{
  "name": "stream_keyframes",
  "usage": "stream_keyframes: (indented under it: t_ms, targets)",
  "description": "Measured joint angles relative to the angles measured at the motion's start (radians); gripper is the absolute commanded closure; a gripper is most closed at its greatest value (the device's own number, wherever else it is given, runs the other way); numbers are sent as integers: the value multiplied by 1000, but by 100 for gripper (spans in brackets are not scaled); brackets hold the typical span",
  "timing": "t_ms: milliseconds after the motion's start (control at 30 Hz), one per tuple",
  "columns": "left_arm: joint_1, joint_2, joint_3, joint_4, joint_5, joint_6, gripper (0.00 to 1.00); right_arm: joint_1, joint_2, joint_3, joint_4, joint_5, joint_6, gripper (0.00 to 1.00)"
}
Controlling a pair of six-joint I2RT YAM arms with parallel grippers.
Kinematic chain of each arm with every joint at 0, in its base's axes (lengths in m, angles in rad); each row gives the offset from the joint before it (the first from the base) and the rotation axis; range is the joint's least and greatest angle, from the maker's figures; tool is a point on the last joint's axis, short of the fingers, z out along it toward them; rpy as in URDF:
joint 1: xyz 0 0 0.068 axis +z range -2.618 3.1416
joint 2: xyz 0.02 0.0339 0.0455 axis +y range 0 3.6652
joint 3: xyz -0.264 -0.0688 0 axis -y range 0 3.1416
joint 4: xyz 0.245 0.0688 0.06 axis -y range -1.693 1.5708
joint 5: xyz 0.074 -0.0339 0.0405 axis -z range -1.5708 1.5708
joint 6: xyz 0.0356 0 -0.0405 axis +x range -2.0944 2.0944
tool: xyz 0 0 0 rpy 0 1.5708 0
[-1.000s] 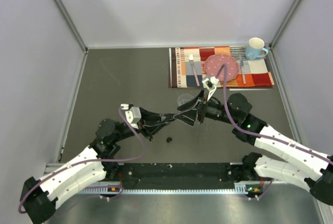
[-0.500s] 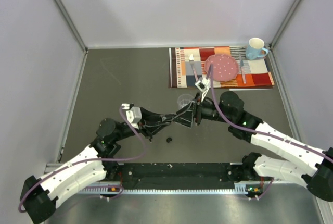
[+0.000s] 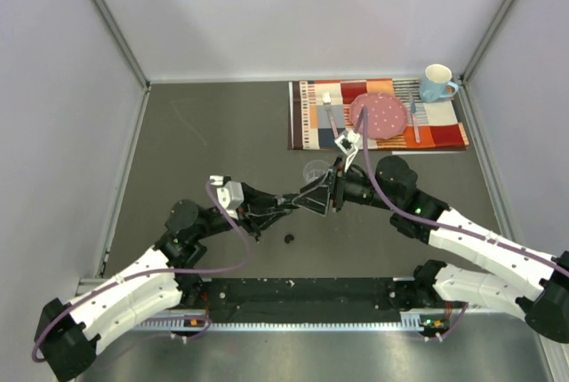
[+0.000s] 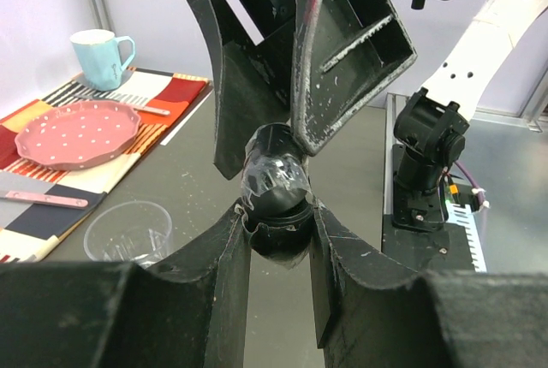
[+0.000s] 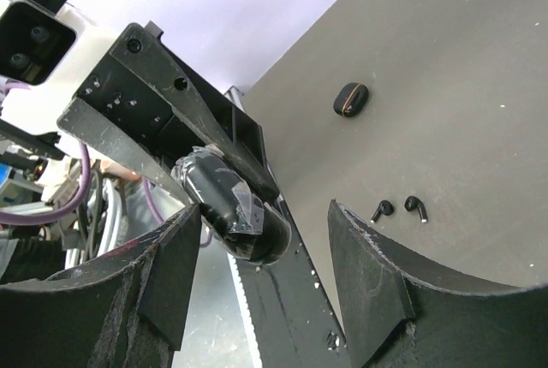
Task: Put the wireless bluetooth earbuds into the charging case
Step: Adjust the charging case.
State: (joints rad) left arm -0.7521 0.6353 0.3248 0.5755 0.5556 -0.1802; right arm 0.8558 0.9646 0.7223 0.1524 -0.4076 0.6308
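Moved: right claw [image 3: 322,194] lowered slightly at the case [image 4: 274,190]
Left claw [image 4: 276,229]: clamped on case
Right claw: wide, straddling case
Bench [image 5: 462,86]: two earbuds [image 5: 383,209] loose

Glossy black oval charging case [image 4: 276,240], clear tape over upper end, clamped in left gripper [image 4: 280,218], off table. Two tiny black stemmed earbuds [image 5: 382,209] [image 5: 415,206] side by side on grey tabletop [image 5: 479,86].

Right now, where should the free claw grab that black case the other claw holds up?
Probably the taped upper half of the case, coming from opposite the left gripper, whose fingers clamp its lower half; only that rounded end sticks out free.
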Motion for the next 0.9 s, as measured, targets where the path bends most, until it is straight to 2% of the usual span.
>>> stream_keyframes:
  t_ms: [133,367,900]
  targets:
    - [0,5,0,-8,10,0,100,0,0,1,12,24,17,40]
    - [-3,2,0,-4,34,0,100,-2,29,32,19,76,39,34]
    - [-4,-18,0,-13,-3,0,100,-86,18,32,49,65,129,29]
